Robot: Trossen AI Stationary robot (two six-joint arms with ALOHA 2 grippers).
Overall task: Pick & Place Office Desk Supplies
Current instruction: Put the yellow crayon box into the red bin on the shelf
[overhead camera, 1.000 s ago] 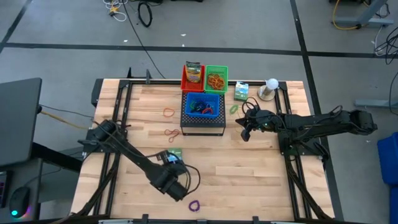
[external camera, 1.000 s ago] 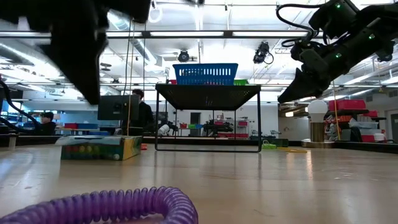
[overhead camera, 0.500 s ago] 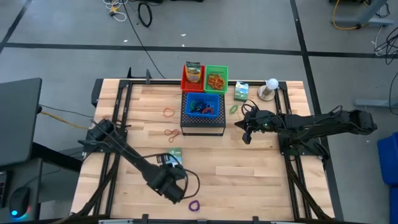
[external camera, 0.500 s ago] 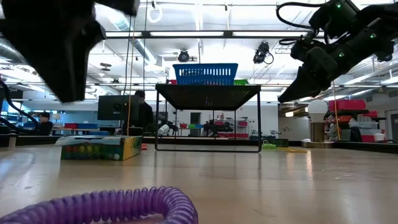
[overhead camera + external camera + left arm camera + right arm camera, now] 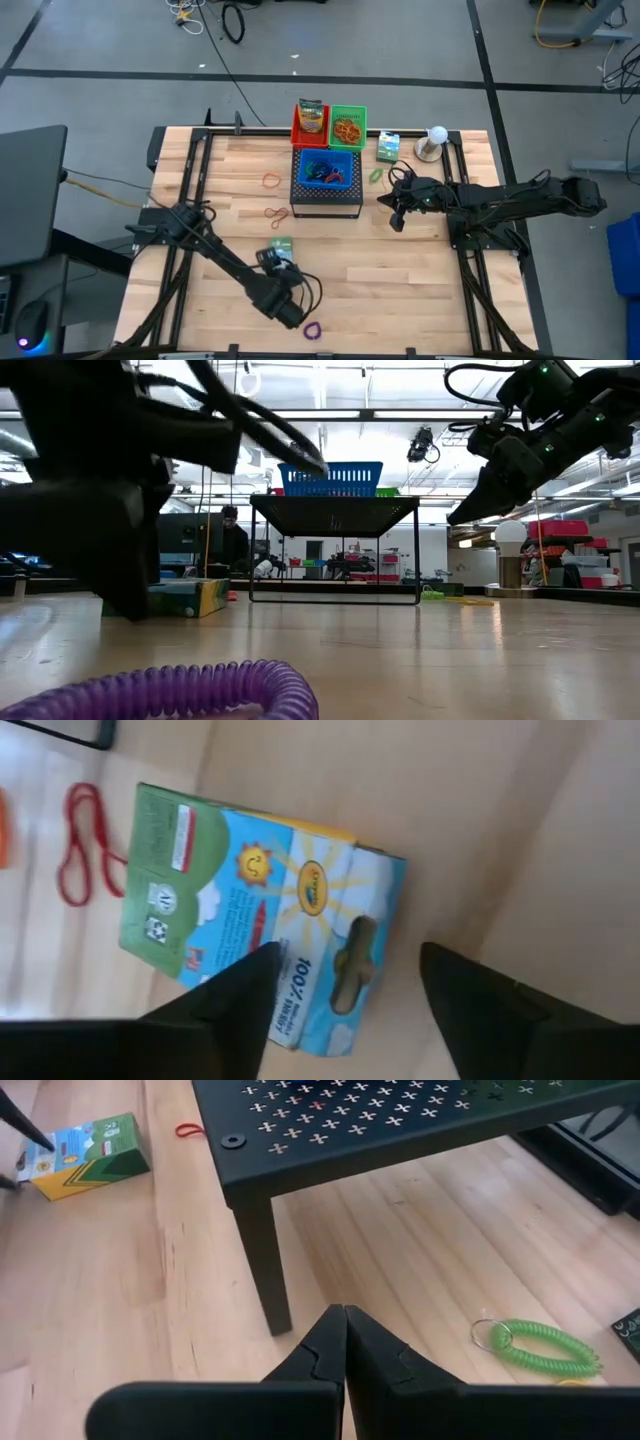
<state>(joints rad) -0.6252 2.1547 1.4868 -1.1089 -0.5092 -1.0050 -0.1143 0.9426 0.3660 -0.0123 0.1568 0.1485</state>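
A green, blue and white box lies flat on the wooden table at the near left. My left gripper hangs open just over the box's blue end, one finger over its edge and one over bare table. I cannot tell whether they touch it. In the low view this gripper hides the box's left part. My right gripper hangs shut in the air right of the black stand, holding nothing. A purple coiled loop lies near the front edge. Red rubber bands lie beyond the box.
The black perforated stand carries a blue basket. Red and green bins stand behind it. At the far right are a second box, a green coiled loop and a white ball. Bare wood lies between stand and front edge.
My left gripper has come down toward the box at the near left. In the low view it now covers the box's left part, which showed whole before. The box and my right gripper have stayed where they were.
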